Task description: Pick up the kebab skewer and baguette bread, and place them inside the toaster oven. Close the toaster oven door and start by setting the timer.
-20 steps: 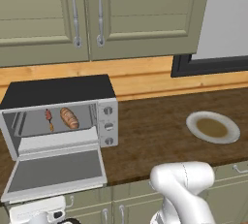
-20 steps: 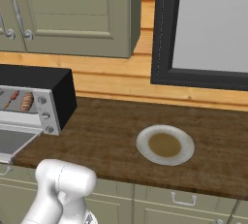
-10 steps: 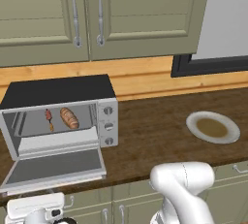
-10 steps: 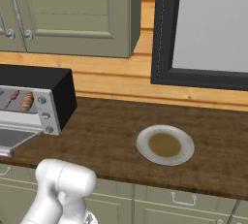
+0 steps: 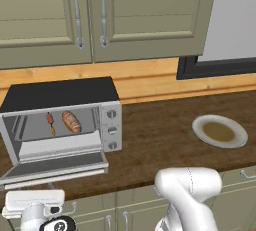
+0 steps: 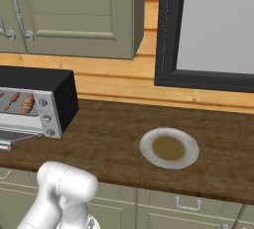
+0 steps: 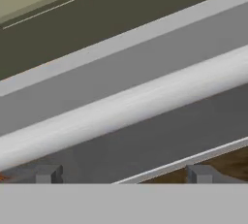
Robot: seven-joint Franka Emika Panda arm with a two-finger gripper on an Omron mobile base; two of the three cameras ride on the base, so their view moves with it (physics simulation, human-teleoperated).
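Note:
The toaster oven (image 5: pixel 60 120) stands at the left of the counter, silver with a black top and three knobs (image 5: pixel 112 130). On its rack lie the kebab skewer (image 5: pixel 51 122) and, to its right, the baguette bread (image 5: pixel 71 121); both also show in the right base view, skewer (image 6: pixel 13 100) and bread (image 6: pixel 27 104). The toaster oven door (image 5: pixel 55 167) is partly open, tilted up clearly above level. My hand (image 5: pixel 34 200) is low, just under the door's front edge. My gripper (image 7: pixel 121 172) is open, its tips wide apart right at the door's bar handle (image 7: pixel 126 106), holding nothing.
A round white plate (image 5: pixel 220 131) with a brown middle lies on the dark wood counter (image 5: pixel 160 140) to the right, also seen as the plate (image 6: pixel 168 147) in the right base view. Wall cabinets (image 5: pixel 90 15) hang above. Drawer fronts run below the counter edge.
The oven door has swung up from about level to tilted partway up. My hand has risen with it beneath the front edge. Skewer and bread have not moved.

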